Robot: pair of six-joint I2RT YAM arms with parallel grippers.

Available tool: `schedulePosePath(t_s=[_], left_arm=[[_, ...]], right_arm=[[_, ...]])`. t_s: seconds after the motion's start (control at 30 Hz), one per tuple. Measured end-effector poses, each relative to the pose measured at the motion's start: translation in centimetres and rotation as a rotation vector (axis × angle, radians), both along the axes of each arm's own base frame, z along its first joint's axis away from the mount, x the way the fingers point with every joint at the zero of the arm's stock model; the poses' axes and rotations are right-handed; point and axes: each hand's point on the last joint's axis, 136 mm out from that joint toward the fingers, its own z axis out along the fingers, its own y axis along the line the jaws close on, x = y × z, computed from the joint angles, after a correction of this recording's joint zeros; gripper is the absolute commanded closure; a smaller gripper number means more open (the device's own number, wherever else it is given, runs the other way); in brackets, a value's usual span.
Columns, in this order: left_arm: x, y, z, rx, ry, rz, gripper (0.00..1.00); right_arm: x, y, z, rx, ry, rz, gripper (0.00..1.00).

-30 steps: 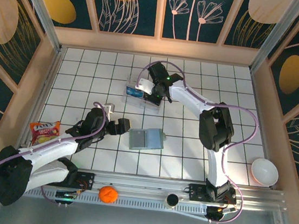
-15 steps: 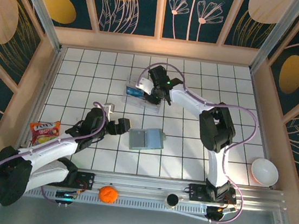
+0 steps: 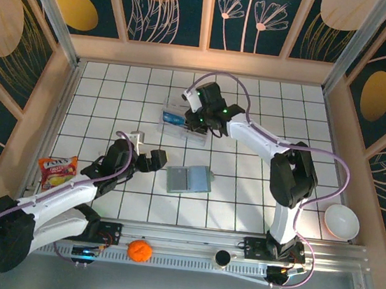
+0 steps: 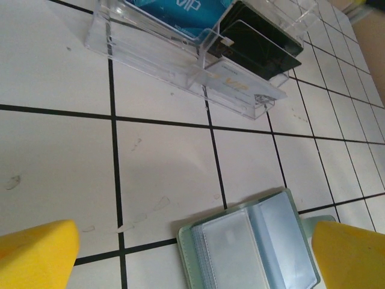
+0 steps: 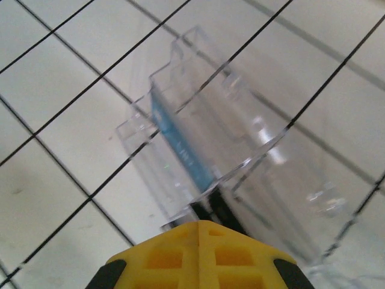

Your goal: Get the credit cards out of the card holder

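Card holder [image 3: 190,179]: laid open flat, middle of counter [image 3: 243,193], nearer its near edge.
Left hand [image 3: 157,161]: fingers spread, just beside the holder.
Right hand [image 3: 199,122]: fingers pressed together, held over clear box [image 3: 181,125].

Bright, even light falls from above in the overhead view; the white tiled floor [image 3: 243,193] is nearly washed out and the arms cast only faint, soft shadows. From the left wrist the clear plastic box [image 4: 180,54] and card holder [image 4: 252,247] are fairly sharp, a pale grey shadow between them, while the left gripper's yellow fingertips [image 4: 36,253] are blurred. The right wrist view is soft throughout, glints on the box's [image 5: 240,150] edges, the right gripper's fingertips [image 5: 198,256] out of focus
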Motion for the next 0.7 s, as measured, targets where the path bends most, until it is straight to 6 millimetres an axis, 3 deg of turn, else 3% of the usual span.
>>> schedulePosePath(t_s=[0.1,0.3,0.7], left_arm=[[0.1,0.2,0.3,0.001,-0.012,0.014,0.01],[0.3,0.6,0.2,0.015,-0.011,0.031,0.01],[0.2,0.8,0.0,0.024,-0.005,0.038,0.01]], right_arm=[[-0.9,-0.4,-1.9,-0.015,0.08,-0.041,1.0],[-0.7,-1.3,-4.4,-0.052,0.142,-0.112,1.0],[-0.6,-1.7,-5.5,-0.075,0.164,-0.126,1.0]])
